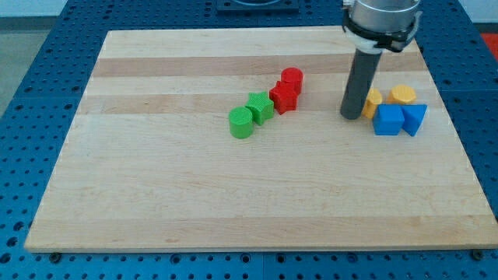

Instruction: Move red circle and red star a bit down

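Note:
The red circle (pixel 292 78) stands near the board's middle, towards the view's top. The red star (pixel 284 97) touches it just below and to the left. My tip (pixel 352 115) rests on the board well to the right of both red blocks, with bare wood between. The tip stands right beside a yellow block (pixel 373 102) on its right.
A green star (pixel 260 106) and a green circle (pixel 242 122) run down-left from the red star. A yellow hexagon (pixel 403 95), a blue cube (pixel 388 120) and a blue triangle (pixel 414 118) cluster to the right of my tip. The wooden board (pixel 233 202) lies on a blue perforated table.

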Controlling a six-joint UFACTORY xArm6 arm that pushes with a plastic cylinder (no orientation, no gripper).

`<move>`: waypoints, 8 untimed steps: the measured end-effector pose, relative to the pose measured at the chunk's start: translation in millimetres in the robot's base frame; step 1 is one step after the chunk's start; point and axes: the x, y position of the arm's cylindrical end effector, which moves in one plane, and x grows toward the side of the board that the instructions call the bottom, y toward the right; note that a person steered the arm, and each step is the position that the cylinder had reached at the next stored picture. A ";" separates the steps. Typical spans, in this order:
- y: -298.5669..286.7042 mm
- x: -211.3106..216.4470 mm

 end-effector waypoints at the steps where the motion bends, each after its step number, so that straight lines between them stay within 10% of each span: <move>1: 3.9 -0.4; 6: -40.9 -11.0; 8: -41.8 -88.1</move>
